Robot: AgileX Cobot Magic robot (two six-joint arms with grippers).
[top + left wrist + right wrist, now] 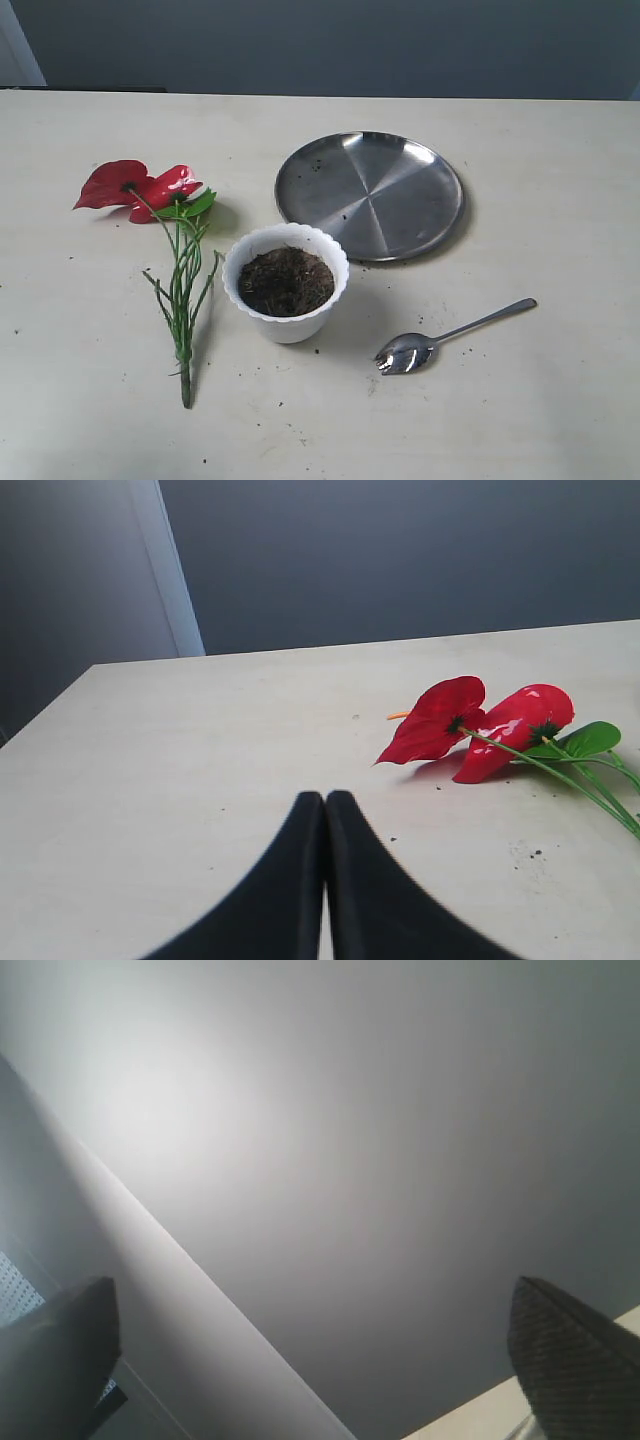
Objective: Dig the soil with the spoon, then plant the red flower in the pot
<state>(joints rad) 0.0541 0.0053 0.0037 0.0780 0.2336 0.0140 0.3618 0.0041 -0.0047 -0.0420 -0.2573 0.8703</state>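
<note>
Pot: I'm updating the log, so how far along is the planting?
Nothing looks done: the soil sits in the pot, the spoon lies on the table beside it, the flower lies flat on the other side. Nothing is in hand: left gripper shut and empty, right gripper open and empty. Digging and planting both remain.

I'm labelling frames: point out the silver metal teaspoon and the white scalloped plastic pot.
silver metal teaspoon (405,353), exterior view, its bowl.
white scalloped plastic pot (290,330), exterior view, its front wall.
</note>
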